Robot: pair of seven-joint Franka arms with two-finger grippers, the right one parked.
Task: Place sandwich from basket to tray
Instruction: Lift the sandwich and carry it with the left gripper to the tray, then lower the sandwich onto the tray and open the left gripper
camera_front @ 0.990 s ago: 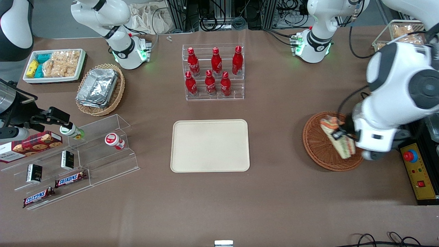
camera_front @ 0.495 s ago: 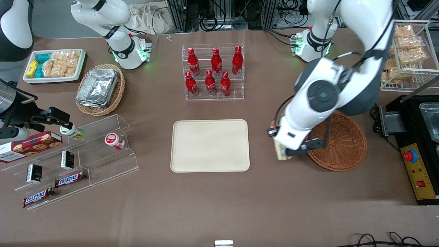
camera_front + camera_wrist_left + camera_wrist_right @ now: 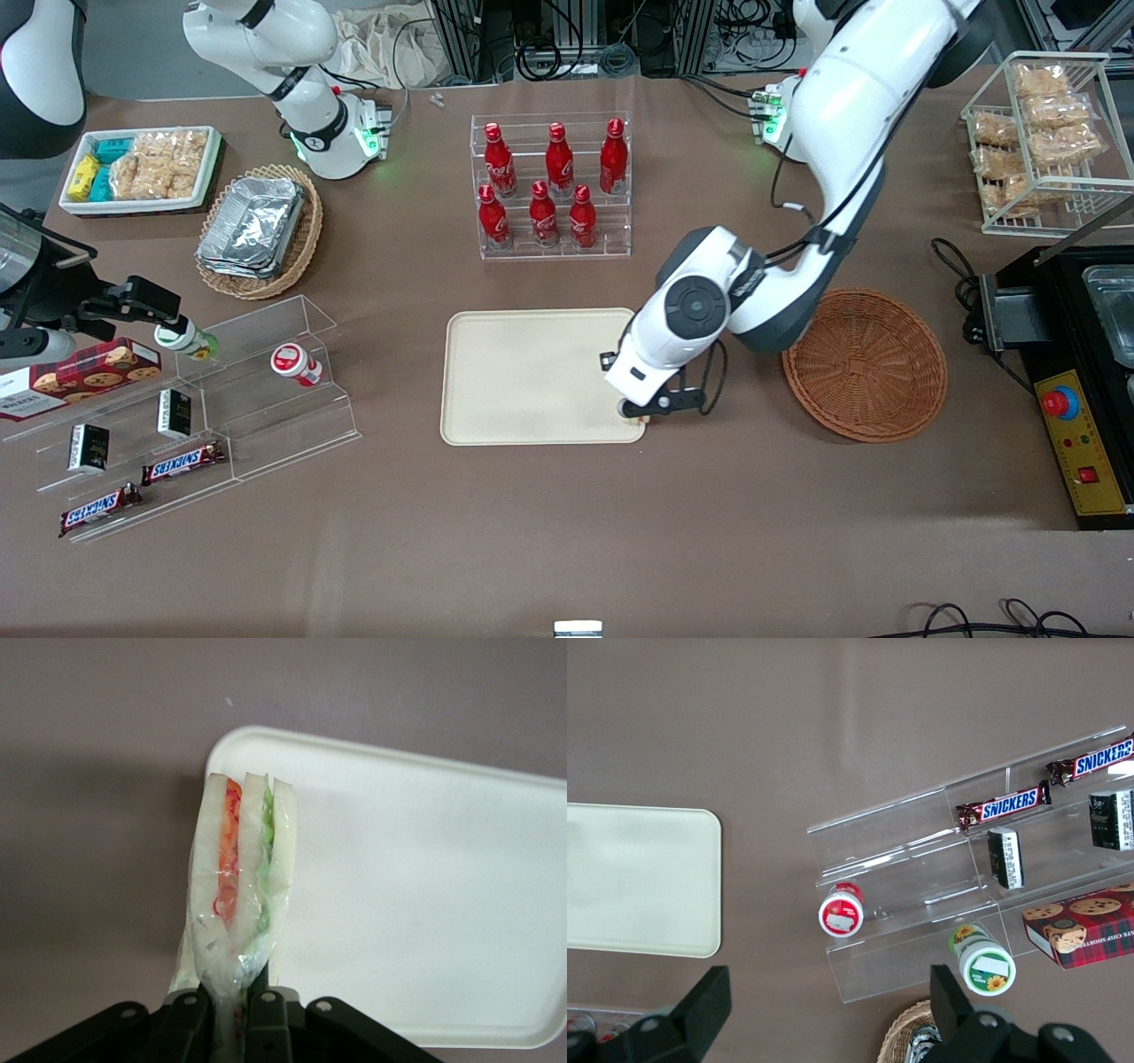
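Observation:
In the left wrist view the sandwich, a clear-wrapped white-bread wedge with red, orange and green filling, hangs from my gripper, which is shut on its wrapped end. Below it lies the cream tray, with the sandwich over one corner and partly over bare table. From the front, the gripper hovers at the tray corner nearest the basket and the camera, and the wrist hides the sandwich. The reddish-brown wicker basket sits empty beside the tray, toward the working arm's end.
A clear rack of red cola bottles stands farther from the camera than the tray. An acrylic stepped shelf with snacks, a foil-container basket and a white snack tray lie toward the parked arm's end. A wire snack rack and control box flank the basket.
The gripper has lifted the sandwich out of the basket and carried it sideways to the tray's near corner. The basket is now empty.

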